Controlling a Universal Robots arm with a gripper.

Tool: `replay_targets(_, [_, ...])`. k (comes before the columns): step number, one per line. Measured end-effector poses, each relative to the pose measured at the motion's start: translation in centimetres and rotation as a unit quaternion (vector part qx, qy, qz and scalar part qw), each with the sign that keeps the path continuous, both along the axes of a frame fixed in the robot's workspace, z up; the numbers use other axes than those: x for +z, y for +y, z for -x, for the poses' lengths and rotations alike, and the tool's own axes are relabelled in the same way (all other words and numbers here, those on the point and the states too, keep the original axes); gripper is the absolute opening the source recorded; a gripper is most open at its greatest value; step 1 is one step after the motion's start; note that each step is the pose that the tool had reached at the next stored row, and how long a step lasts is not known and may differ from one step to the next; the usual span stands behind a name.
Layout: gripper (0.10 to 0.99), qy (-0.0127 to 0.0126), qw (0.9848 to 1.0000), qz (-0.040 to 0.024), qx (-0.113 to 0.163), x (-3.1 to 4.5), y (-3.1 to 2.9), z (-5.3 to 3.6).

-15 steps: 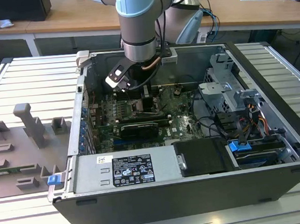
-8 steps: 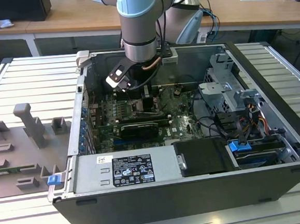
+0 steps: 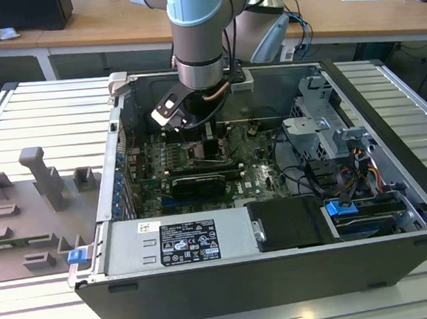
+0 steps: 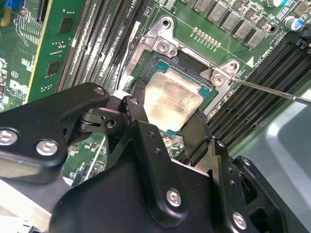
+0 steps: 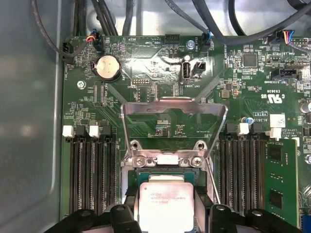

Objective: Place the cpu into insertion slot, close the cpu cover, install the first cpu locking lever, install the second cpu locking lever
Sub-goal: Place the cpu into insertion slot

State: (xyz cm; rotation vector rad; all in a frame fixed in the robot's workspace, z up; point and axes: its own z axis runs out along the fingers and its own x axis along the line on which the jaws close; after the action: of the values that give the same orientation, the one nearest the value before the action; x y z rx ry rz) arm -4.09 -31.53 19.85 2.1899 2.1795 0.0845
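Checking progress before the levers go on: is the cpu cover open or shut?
Open. In the first wrist view the cpu cover stands tilted up on its hinge, and the cpu lies uncovered.

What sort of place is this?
Probably a robotics lab or workshop: an opened computer case sits on a slatted metal bench, a robot arm reaches inside, and office desks stand behind.
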Motion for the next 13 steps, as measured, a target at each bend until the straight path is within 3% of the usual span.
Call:
replay_targets(11, [0.541,-0.0003,1.0,0.0,0.0,-0.28,0.02,-0.02])
replay_targets(13, [0.612,-0.0005,1.0,-0.0002,0.0,-0.31,0.03,-0.04])
